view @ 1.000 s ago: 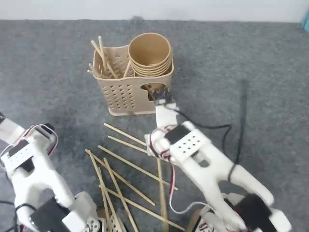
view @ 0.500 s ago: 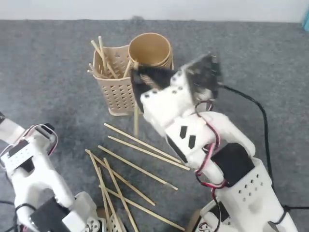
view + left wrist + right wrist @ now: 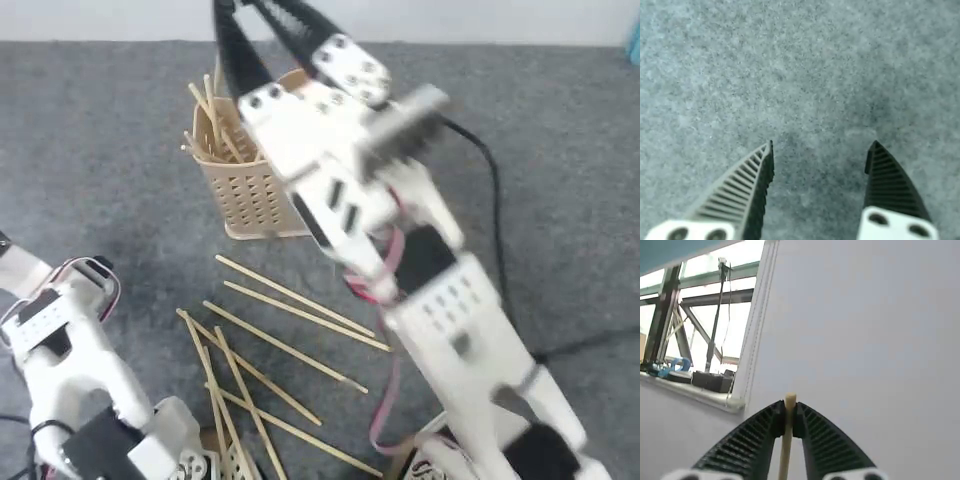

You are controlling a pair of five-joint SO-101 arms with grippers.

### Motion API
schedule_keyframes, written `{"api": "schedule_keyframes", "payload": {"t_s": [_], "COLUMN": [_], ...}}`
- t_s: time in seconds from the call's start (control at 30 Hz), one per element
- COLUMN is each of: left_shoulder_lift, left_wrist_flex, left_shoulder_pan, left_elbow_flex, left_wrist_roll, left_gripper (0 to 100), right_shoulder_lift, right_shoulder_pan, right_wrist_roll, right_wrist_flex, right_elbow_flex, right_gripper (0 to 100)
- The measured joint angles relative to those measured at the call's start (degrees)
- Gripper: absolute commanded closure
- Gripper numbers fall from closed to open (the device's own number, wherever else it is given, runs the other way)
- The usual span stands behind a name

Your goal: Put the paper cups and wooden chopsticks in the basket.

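Beige perforated basket (image 3: 245, 195) stands on the grey carpeted surface (image 3: 560, 150), with several wooden chopsticks (image 3: 212, 120) upright in it. The right arm (image 3: 340, 180) is raised over the basket. The right claw (image 3: 790, 407) is clenched on a single chopstick (image 3: 785, 455) and faces a white wall (image 3: 865, 340). Loose chopsticks (image 3: 290, 322) lie scattered on the surface in front of the basket. The left claw (image 3: 821, 147) hangs released above the carpet.

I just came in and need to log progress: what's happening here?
The right arm's jaws are shut on one thin wooden chopstick, held high near the beige perforated plastic basket, which already holds chopsticks. More wooden chopsticks lie loose on the grey carpet. The left arm's jaws hang open over bare carpet.
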Motion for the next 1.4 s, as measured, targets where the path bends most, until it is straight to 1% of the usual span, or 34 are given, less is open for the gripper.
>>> {"api": "schedule_keyframes", "payload": {"t_s": [0.23, 0.37, 0.47, 0.57, 0.63, 0.7, 0.97, 1.13, 1.23, 1.33, 1.4], "left_shoulder_lift": [0.0, 0.0, 0.0, 0.0, 0.0, 0.0, 0.0, 0.0, 0.0, 0.0, 0.0], "left_wrist_flex": [0.0, -0.62, -0.88, -0.97, -0.97, -0.97, -0.97, -0.97, -0.97, -0.97, -0.97], "left_shoulder_pan": [0.0, 0.0, 0.0, 0.0, 0.0, 0.0, 0.0, 0.0, 0.0, 0.0, 0.0], "left_elbow_flex": [0.0, 0.0, 0.0, 0.0, 0.0, 0.0, 0.0, 0.0, 0.0, 0.0, 0.0], "left_wrist_roll": [0.0, 0.0, 0.0, 0.0, 0.0, 0.0, 0.0, 0.0, 0.0, 0.0, 0.0], "left_gripper": [72, 72, 72, 72, 72, 72, 72, 72, 72, 72, 72], "right_shoulder_lift": [8.62, 11.87, 12.66, 12.66, 12.31, 11.34, 4.04, -2.46, -4.48, -4.66, -4.66], "right_shoulder_pan": [2.99, 3.52, 3.43, 3.52, 3.43, 3.43, 3.43, 3.25, 0.18, -4.66, -8.0], "right_wrist_roll": [0.0, 0.0, 0.0, 0.0, -0.44, -2.73, -12.22, -18.9, -21.1, -21.71, -21.89], "right_wrist_flex": [1.41, 9.67, 16.62, 20.92, 23.47, 26.99, 49.67, 68.4, 80.62, 92.75, 97.41], "right_elbow_flex": [0.0, 0.0, 0.0, 0.0, 0.0, -1.58, -20.31, -26.11, -26.37, -24.26, -20.31], "right_gripper": [98.9, 98.5, 91.3, 83.6, 81.6, 81.2, 81.5, 81.5, 81.5, 81.5, 81.5]}}
